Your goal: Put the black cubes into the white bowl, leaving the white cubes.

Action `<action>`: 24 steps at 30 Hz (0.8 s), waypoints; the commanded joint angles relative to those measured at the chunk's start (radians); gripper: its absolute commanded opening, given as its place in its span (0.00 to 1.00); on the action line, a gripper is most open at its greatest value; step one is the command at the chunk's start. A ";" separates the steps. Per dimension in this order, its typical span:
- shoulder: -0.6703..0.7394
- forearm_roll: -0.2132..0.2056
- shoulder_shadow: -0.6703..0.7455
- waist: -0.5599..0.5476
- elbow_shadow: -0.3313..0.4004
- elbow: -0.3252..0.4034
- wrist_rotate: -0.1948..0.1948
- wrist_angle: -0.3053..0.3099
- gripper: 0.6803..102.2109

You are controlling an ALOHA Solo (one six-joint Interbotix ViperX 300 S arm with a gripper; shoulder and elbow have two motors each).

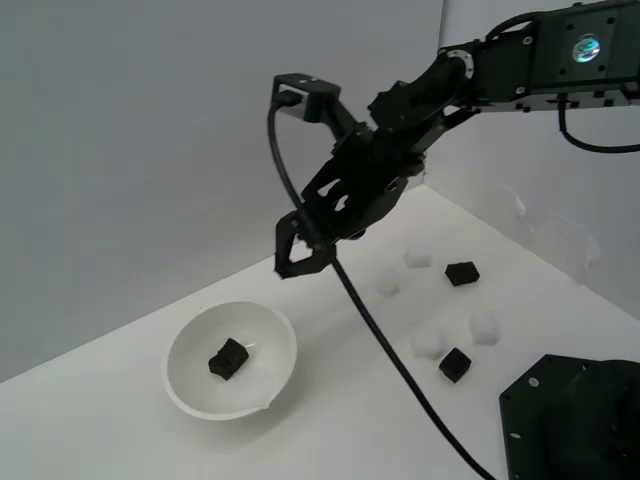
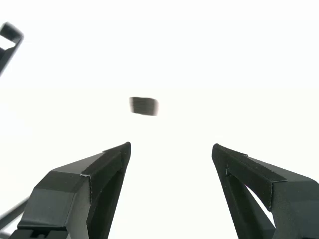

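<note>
Black arm (image 1: 520, 70) reaching in from the exterior view's right, well above the white bowl (image 1: 190, 385). White bowl sitting low toward the exterior view's left, one black cube (image 1: 228, 358) already inside, near the centre of its floor. Gripper (image 1: 297, 250) hanging in the air above and just to the right of the bowl, jaws spread wide in the wrist view, fingers (image 2: 99, 179) apart and holding nothing. Cable (image 1: 400, 370) trailing down from the wrist, past the bowl's right side.

Two more black cubes lying on the table well to the right of the bowl: one farther back (image 1: 461, 272), one nearer the camera (image 1: 454, 364). White cubes scattered among them, faint against the table: one at the back (image 1: 417, 258), a dim one closer to the bowl (image 1: 388, 288), a pair (image 1: 431, 344) (image 1: 484, 327) just beside the nearer black cube. A blurred dark block (image 2: 144, 105) ahead of the jaws in the wrist view; which cube, impossible to say.

Likely risk: wide jaws closing on the nearer black cube sweeping in its white neighbour, or nudging both. Loose cable dragging across pieces also possible.
</note>
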 commanded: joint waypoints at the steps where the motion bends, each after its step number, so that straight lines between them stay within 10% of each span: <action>1: 0.071 0.003 0.077 0.106 0.028 0.031 0.031 0.018 0.89; 11: 0.063 0.127 0.067 0.482 0.063 0.067 0.072 0.133 0.89; 24: -0.034 0.218 -0.029 0.607 0.114 0.117 0.072 0.130 0.89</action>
